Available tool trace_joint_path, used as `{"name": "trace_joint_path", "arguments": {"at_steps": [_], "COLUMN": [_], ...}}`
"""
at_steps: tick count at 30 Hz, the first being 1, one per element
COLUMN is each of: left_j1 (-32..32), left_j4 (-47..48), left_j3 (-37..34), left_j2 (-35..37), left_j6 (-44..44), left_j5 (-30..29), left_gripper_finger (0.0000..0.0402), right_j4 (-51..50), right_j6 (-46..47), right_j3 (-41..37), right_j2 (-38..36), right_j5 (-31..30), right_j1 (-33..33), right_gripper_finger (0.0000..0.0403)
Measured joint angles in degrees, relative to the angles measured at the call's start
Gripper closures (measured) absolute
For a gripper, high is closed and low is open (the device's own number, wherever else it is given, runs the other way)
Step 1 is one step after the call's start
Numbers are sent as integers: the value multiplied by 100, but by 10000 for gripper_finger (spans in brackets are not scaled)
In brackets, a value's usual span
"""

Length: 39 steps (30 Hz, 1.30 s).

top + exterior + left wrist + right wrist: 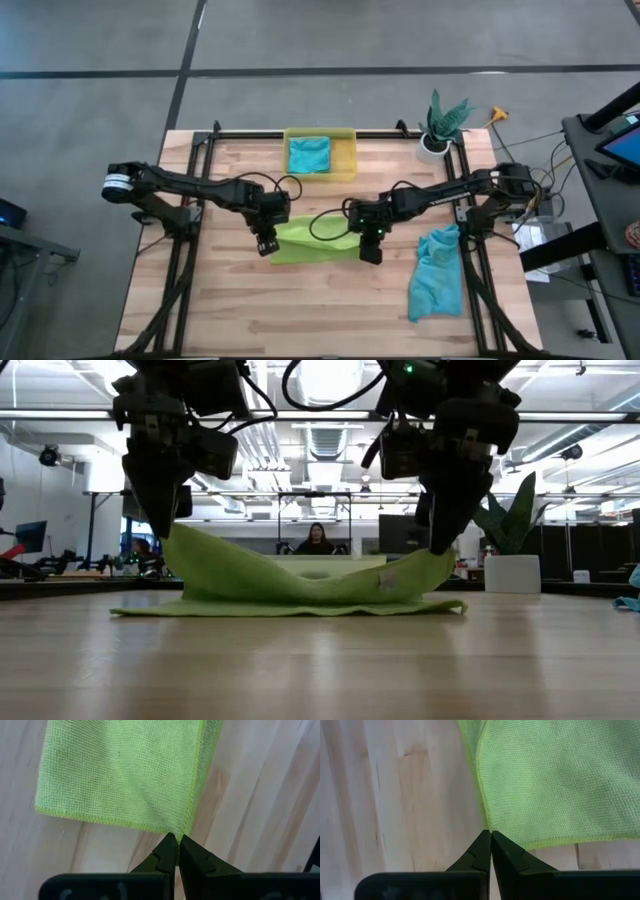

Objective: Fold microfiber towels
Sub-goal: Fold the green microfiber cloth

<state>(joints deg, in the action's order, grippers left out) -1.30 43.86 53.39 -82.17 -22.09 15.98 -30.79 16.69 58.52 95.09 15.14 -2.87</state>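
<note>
The lime green microfiber towel (312, 242) lies mid-table, its lower part flat on the wood (300, 607). Two of its corners are raised, and the cloth sags between them. My left gripper (267, 245) is shut on the left raised corner and my right gripper (370, 254) on the right one. A teal towel (309, 155) lies in the yellow bin at the far edge. Another teal towel (437, 275) lies crumpled near the table's right edge. My left gripper pinches the green towel's corner (174, 831) between its two fingers, slanting down from above. The corner is lifted off the table and the cloth slopes down from it to the flat part. My right gripper pinches the opposite corner (489, 827) between its fingers, also slanting down from above. That corner hangs lower than the left one (432, 557), just above the table, with the cloth slack toward the middle.
The yellow bin (350, 142) stands at the far edge and a potted plant (440, 128) at the far right corner. Bare wood stretches along the table's near side (300, 310). A person (317, 540) sits in the room beyond the table.
</note>
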Motion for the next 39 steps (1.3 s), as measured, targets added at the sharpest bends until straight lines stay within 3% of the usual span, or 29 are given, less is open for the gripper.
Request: {"name": "trace_joint_path", "arguments": {"at_steps": [23,32,39], "left_j1": [363,374,374], "left_j4": [-42,-473,-627], "left_j3": [-189,-398,-330], "left_j2": [-15,-20,-20], "left_j6": [-11,-164,-162], "left_j5": [29,37,84], "left_gripper_finger": [402,402,401], "right_j4": [313,693,876], "right_j6": [-66,-63,44], "right_j3": [-384,-446,-446], "right_j2": [4,7,7], "right_j5": [-319,-320,-325], "right_j1": [-26,-26,-26], "right_gripper_finger": [394,394,365]}}
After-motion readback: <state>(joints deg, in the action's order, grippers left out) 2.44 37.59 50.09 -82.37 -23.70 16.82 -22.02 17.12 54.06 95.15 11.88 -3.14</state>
